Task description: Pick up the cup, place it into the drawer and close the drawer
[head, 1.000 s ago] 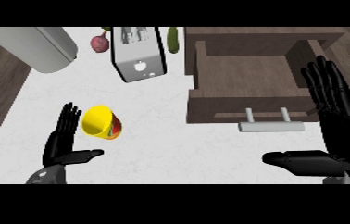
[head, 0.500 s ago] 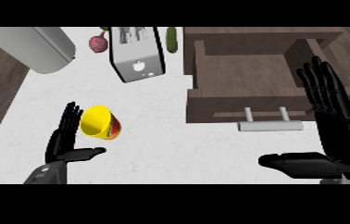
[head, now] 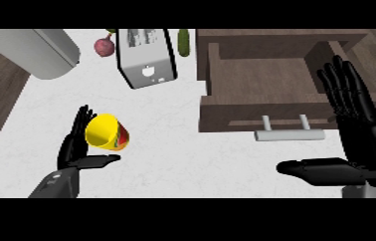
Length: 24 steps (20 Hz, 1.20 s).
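Currently, little change is noted: cup (head: 107, 132) stands upright on counter (head: 176, 150), still flanked by left hand (head: 76, 146), fingers straight (not yet grasped). Drawer (head: 257, 80) is left open; right hand (head: 345, 130) spread.

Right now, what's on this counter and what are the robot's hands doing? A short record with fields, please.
cup: yellow, standing upright on the white counter, not lifted
left hand: open beside the cup, fingers straight, thumb below it
right hand: open, over the drawer's right side
drawer: open, nothing visible inside, grey handle at front
behind: toaster, red vegetable, cucumber
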Motion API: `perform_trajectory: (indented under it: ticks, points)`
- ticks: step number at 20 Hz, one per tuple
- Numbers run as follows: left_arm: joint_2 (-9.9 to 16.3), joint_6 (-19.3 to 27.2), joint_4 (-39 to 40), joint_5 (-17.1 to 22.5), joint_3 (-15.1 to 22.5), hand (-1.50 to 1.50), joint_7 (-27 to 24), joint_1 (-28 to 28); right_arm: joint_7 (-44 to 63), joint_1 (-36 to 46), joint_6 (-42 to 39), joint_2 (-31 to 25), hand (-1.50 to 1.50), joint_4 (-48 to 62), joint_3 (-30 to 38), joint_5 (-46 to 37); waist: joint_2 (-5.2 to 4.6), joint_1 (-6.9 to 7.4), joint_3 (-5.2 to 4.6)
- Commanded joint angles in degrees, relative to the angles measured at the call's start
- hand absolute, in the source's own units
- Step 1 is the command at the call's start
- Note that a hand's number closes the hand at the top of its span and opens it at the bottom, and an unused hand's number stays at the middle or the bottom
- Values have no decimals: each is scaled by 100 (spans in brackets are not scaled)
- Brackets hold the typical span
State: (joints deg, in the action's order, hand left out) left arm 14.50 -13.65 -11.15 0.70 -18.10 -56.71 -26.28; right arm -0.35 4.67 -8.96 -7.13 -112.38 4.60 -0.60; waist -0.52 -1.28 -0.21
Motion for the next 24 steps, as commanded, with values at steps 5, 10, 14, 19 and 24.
perform_trajectory:
  ticks: [5,10,14,19,24]
  points:
    - [-192,-883,-120,94,10,-150,-457,-68,-85,-190,-111,-61,-150,51,151,133,21,21,8]
    - [-149,-1352,-122,122,34,-150,-456,-98,-68,51,48,106,-150,247,-7,-17,-2,24,2]
    - [-348,-1551,-168,198,35,150,-333,-246,-17,90,-108,-53,-150,206,84,103,-8,-13,0]
    - [-504,-2016,-287,407,-40,150,-288,-236,-185,-62,-198,-79,-150,240,166,205,-16,-36,-3]
    - [-283,-1863,-475,675,-280,150,-348,-138,201,238,-116,-213,-150,98,296,213,16,40,2]
